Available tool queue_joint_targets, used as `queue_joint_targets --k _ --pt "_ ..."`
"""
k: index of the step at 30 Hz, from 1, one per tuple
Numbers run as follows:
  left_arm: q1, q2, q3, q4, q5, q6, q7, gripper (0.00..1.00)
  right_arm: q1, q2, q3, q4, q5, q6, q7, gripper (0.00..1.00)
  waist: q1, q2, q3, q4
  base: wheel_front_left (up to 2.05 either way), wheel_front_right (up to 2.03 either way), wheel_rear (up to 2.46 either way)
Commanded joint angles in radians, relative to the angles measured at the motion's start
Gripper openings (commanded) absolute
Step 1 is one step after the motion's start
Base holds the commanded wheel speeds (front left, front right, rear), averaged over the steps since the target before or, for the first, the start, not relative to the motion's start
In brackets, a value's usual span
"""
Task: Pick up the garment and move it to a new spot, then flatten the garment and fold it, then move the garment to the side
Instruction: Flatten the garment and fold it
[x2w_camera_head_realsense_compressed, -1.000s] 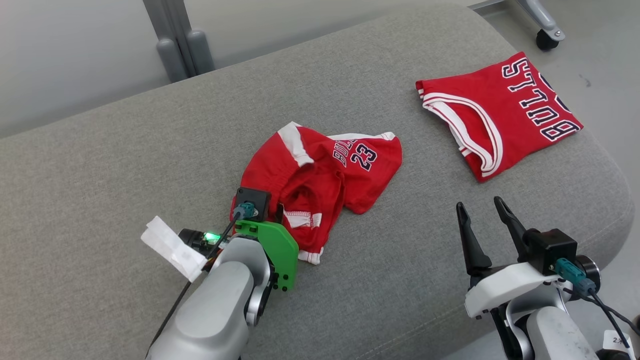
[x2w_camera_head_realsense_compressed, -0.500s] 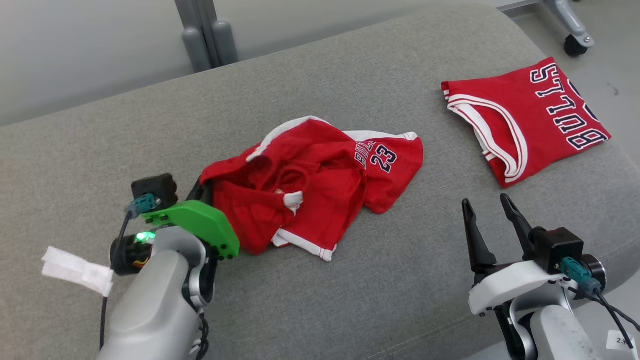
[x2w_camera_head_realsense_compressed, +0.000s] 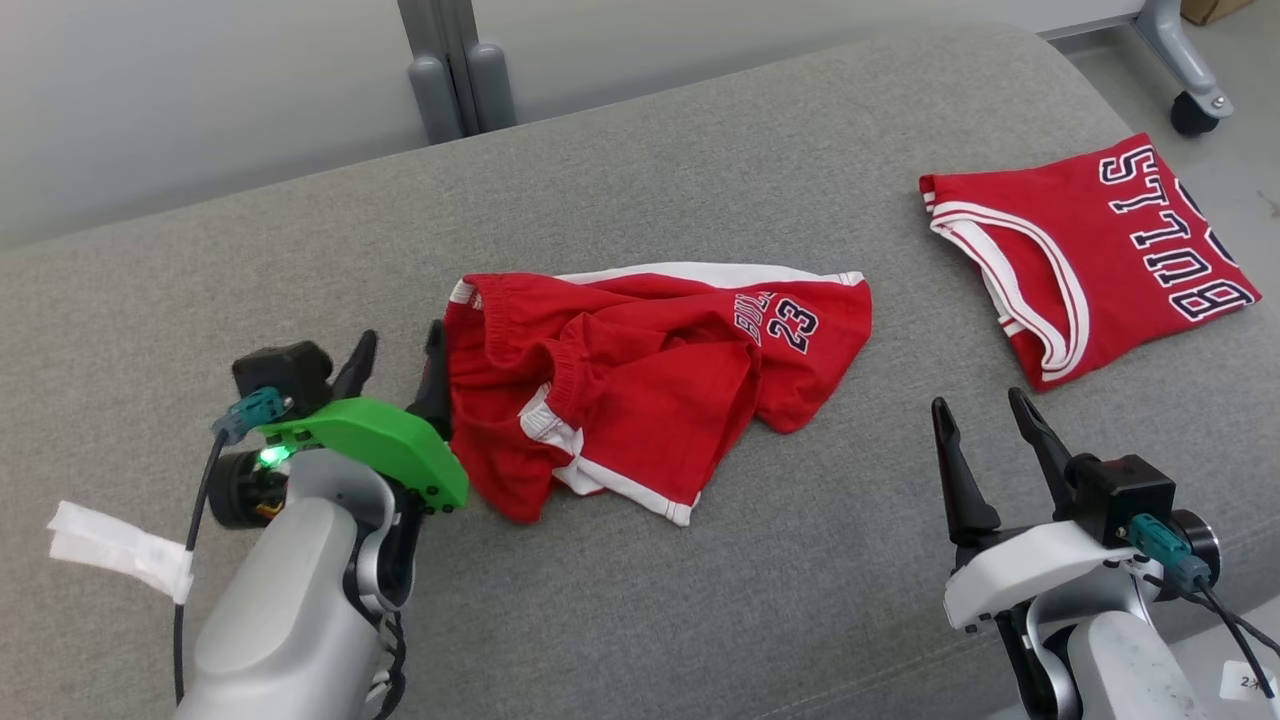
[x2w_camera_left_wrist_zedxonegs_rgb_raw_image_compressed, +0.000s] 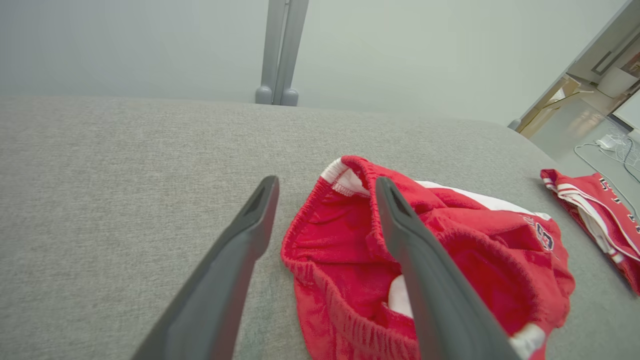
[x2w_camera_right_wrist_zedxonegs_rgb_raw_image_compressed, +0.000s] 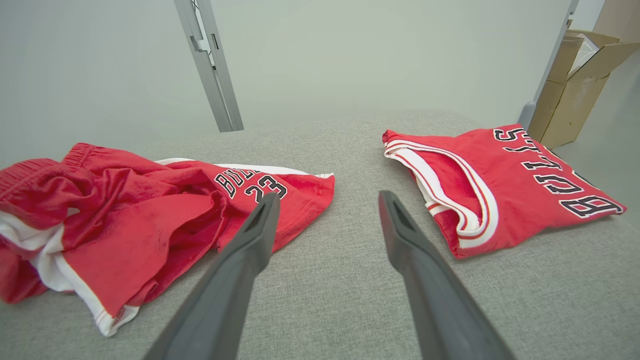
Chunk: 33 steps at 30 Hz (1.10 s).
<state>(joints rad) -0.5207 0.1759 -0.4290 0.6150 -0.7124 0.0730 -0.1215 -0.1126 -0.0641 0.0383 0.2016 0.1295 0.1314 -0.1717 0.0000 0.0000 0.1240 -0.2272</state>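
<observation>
Big grey cushion (x2w_camera_head_realsense_compressed: 700, 150) under everything. The crumpled red shorts (x2w_camera_head_realsense_compressed: 640, 390) sit right at the tips of the left gripper (x2w_camera_head_realsense_compressed: 400, 335), waistband beside its right finger. Its jaws are spread wide, gripping nothing. A folded red jersey (x2w_camera_head_realsense_compressed: 1090, 250) lies ahead-right of the right gripper (x2w_camera_head_realsense_compressed: 977, 400), also wide open and empty.

a wide grey woven-fabric padded bench (x2w_camera_head_realsense_compressed: 700, 140) with rounded corners spreads across the foreground. behind the bench rises a plain pale grey wall (x2w_camera_head_realsense_compressed: 200, 100), evenly lit, with a grey metal double post (x2w_camera_head_realsense_compressed: 455, 50) on rounded feet before it. past the bench's far right corner are smooth grey floor (x2w_camera_head_realsense_compressed: 1250, 160), a black caster wheel (x2w_camera_head_realsense_compressed: 1193, 112) and an open brown cardboard box (x2w_camera_right_wrist_zedxonegs_rgb_raw_image_compressed: 575, 75).
</observation>
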Motion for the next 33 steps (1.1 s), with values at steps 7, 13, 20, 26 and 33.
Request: queue_joint_targets --k 7,13,20,26,33 --pt "0.036 -0.016 -0.087 -0.207 -0.051 -0.023 0.252 1.00 0.015 0.002 0.002 -0.010 -0.005 -0.002 0.009 1.00 0.0000 0.0000 -0.017 0.016 0.00 0.00 0.00" --pt "0.056 -0.001 -0.140 -0.278 -0.055 0.017 0.404 1.00 0.007 0.004 0.013 -0.007 0.003 -0.002 0.005 1.00 0.0000 0.0000 -0.018 0.007 0.00 0.00 0.00" --pt "0.058 -0.011 -0.157 -0.264 -0.062 0.023 0.434 1.00 0.004 0.004 0.014 0.004 0.008 -0.002 -0.001 1.00 0.0000 0.0000 -0.021 -0.007 0.00 0.00 0.00" --pt "0.034 -0.011 -0.171 -0.198 -0.055 -0.007 0.417 0.00 -0.002 0.003 0.021 0.007 0.008 -0.002 -0.001 1.00 0.0000 0.0000 -0.023 -0.013 0.00 0.00 0.00" --pt "0.052 -0.016 -0.089 -0.137 -0.095 0.008 0.301 0.00 0.005 -0.004 0.017 0.008 0.009 -0.002 0.002 1.00 0.0000 0.0000 -0.032 -0.001 0.00 0.00 0.00"
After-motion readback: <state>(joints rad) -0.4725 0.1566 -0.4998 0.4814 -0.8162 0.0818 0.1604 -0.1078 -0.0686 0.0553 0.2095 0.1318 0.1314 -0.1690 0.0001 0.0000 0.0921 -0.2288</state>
